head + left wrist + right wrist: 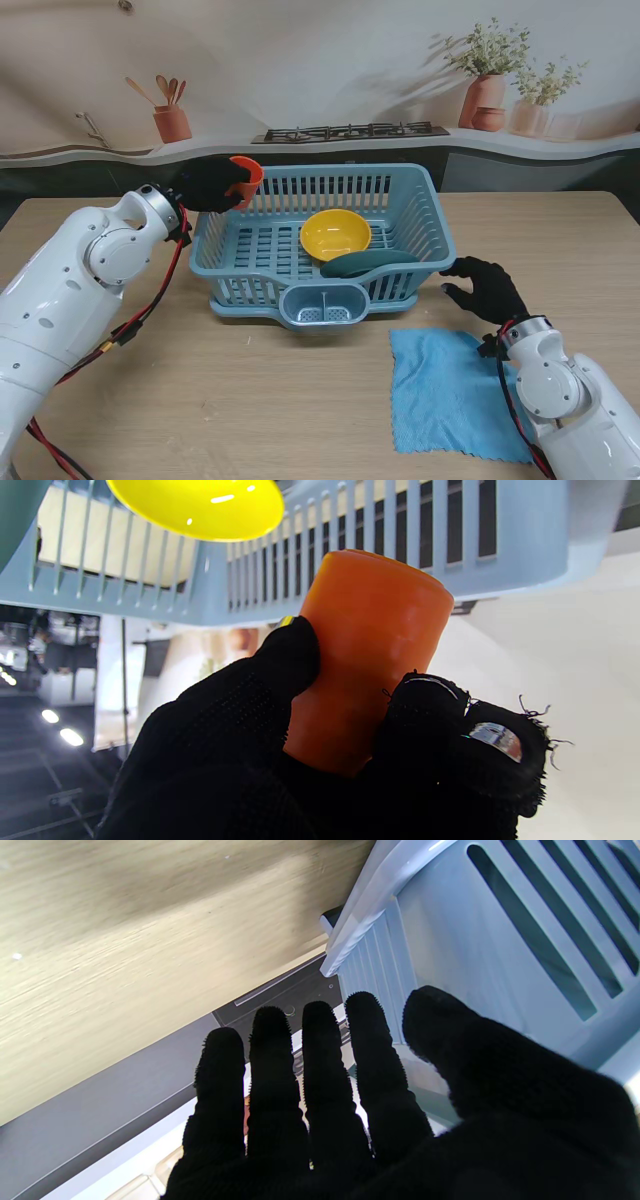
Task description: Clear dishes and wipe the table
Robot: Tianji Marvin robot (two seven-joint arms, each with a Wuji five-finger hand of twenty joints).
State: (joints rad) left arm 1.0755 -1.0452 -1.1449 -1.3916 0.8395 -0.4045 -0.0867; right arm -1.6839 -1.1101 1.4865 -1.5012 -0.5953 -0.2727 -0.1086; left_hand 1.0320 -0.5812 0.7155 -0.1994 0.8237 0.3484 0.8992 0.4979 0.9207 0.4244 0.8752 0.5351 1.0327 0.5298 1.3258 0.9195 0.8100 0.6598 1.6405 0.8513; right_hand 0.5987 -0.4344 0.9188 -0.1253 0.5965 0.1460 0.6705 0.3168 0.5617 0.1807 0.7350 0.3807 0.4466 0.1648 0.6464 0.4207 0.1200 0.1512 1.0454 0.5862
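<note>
orange cup (370,645) is clasped by the left hand (212,184), its base hidden; the right hand (487,285) is spread, holding nothing, beside the basket (420,200).

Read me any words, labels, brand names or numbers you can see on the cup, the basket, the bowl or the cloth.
None: no readable text shows on the orange cup in the left hand, the blue basket, the yellow bowl or the blue cloth.

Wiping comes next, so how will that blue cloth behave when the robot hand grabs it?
The blue cloth lies flat with a wrinkled edge, so it is probably floppy and light. It will likely bunch or drape when pinched, and may slide on the smooth wooden table when pushed.
</note>
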